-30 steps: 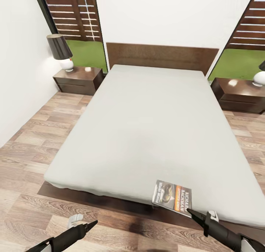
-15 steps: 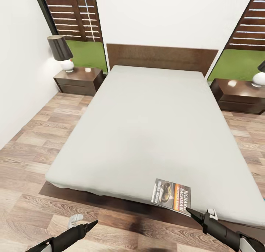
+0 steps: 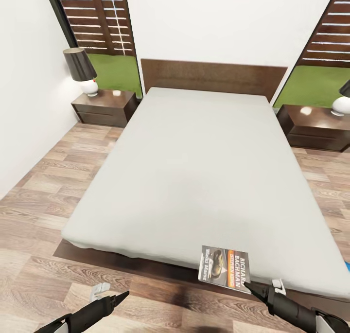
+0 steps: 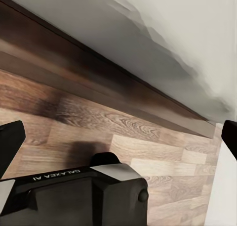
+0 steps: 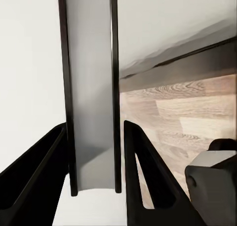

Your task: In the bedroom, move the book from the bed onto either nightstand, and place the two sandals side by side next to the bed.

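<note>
Right claw (image 3: 250, 287) fingers straddling a thin edge, left claw (image 3: 116, 298) low, fingers spread

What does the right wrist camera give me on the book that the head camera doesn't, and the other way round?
Right wrist: the book seen edge-on, standing between the two fingers of the right gripper.
Head: the book's cover at the foot edge of the bed, both nightstands, and the left gripper over the floor.
Both: book, right gripper, mattress edge, wood floor.
</note>
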Tool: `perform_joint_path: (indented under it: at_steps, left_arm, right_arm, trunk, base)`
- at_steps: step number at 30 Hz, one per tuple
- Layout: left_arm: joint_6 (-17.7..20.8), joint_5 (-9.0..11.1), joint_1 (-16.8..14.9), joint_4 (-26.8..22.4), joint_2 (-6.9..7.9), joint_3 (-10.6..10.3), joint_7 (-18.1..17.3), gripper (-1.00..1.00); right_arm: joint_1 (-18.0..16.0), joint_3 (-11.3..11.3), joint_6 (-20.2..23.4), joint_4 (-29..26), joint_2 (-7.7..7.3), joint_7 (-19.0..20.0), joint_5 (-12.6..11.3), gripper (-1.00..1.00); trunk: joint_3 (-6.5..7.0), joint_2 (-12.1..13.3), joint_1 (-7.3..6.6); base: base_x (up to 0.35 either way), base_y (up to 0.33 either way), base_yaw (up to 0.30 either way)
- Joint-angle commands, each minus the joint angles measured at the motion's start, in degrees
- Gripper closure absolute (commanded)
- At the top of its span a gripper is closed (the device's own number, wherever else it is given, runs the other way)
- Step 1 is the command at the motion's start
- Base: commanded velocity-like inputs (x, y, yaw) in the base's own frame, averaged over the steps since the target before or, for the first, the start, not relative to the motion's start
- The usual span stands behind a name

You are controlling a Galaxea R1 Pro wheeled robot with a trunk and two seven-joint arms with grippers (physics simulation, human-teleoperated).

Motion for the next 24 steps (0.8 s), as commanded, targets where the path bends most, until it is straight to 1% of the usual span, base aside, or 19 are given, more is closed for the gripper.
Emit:
perform_joint_path:
  at_steps: [1, 3, 4, 5, 9, 11, 13, 14, 16, 17, 18, 20, 23, 24]
  left_arm:
    - [-0.34, -0.47, -0.04, 0.07, 0.01, 0.45, -0.13, -1.00]
    - [-0.34, -0.47, -0.04, 0.07, 0.01, 0.45, -0.12, -1.00]
    - [-0.34, -0.47, -0.04, 0.07, 0.01, 0.45, -0.12, -1.00]
    - [-0.34, -0.47, -0.04, 0.07, 0.01, 0.45, -0.12, -1.00]
    - [-0.34, -0.48, -0.04, 0.07, 0.01, 0.45, -0.15, -1.00]
    - [-0.34, -0.51, -0.04, 0.07, 0.01, 0.45, -0.18, -1.00]
    - [-0.34, -0.53, -0.04, 0.07, 0.01, 0.45, -0.19, -1.00]
    - [-0.34, -0.54, -0.04, 0.07, 0.01, 0.43, -0.19, -1.00]
    - [-0.34, -0.53, -0.04, 0.07, 0.01, 0.44, -0.20, -1.00]
    - [-0.34, -0.51, -0.04, 0.07, 0.01, 0.44, -0.18, -1.00]
    - [-0.34, -0.50, -0.04, 0.07, 0.01, 0.44, -0.14, -1.00]
    - [-0.35, -0.50, -0.04, 0.07, 0.02, 0.45, 0.00, -1.00]
    - [-0.40, -0.78, 0.09, 0.05, 0.11, 0.37, 0.15, -1.00]
    - [-0.41, -0.94, 0.15, 0.04, 0.13, 0.35, 0.18, -1.00]
  right_arm:
    - [-0.03, 0.29, -0.19, -0.02, -0.03, -0.06, -0.25, 1.00]
    - [-0.03, 0.30, -2.19, -0.18, 0.01, -0.06, 0.08, 1.00]
    - [-0.03, 0.34, -4.60, -0.41, 0.07, 0.06, 0.26, 1.00]
    - [-0.03, 0.36, -5.85, -0.55, 0.10, 0.15, 0.33, 1.00]
    - [-0.03, 0.41, -7.57, -0.95, 0.03, 0.50, 0.43, 1.00]
    - [-0.03, 0.46, -7.86, -1.03, 0.00, 2.31, 0.44, 1.00]
    - [-0.03, 0.49, -7.98, -1.02, -0.01, 5.19, 0.48, 1.00]
    - [-0.03, 0.62, -8.03, -1.01, -0.01, 7.35, 0.68, 1.00]
    - [-0.03, 1.12, -8.11, -0.75, -0.02, 10.24, 2.30, 1.00]
    - [-0.03, 1.21, -8.13, -0.63, -0.02, 10.63, 2.98, 1.00]
    - [-0.03, 1.33, -8.16, -0.42, -0.04, 11.20, 4.54, 1.00]
    - [-0.03, 1.46, -8.37, -0.11, -0.06, 11.80, 7.99, 1.00]
    - [-0.03, 1.52, -9.52, 0.65, -0.03, 12.08, 10.99, 1.00]
    - [-0.03, 1.52, -9.85, 0.90, -0.03, 12.11, 11.31, 1.00]
  trunk:
    - [0.14, 0.37, -0.21]
    - [0.50, 1.17, -0.65]
    - [0.68, 1.57, -0.87]
    - [0.86, 1.98, -1.09]
    - [1.58, 3.58, -1.97]
    - [1.93, 4.38, -2.41]
    - [2.29, 5.18, -2.85]
    - [2.47, 5.59, -3.07]
    - [2.83, 6.39, -3.51]
    - [3.01, 6.79, -3.73]
    - [3.19, 7.19, -3.95]
    - [3.55, 7.99, -4.39]
    - [4.09, 9.20, -5.05]
    - [4.27, 9.60, -5.27]
  base:
    - [0.000, 0.000, 0.000]
    - [0.000, 0.000, 0.000]
    - [0.000, 0.000, 0.000]
    - [0.000, 0.000, 0.000]
    - [0.000, 0.000, 0.000]
    - [0.000, 0.000, 0.000]
    - [0.000, 0.000, 0.000]
    - [0.000, 0.000, 0.000]
    - [0.000, 0.000, 0.000]
    - [0.000, 0.000, 0.000]
    - [0.000, 0.000, 0.000]
    - [0.000, 0.000, 0.000]
    - [0.000, 0.000, 0.000]
    - [0.000, 0.000, 0.000]
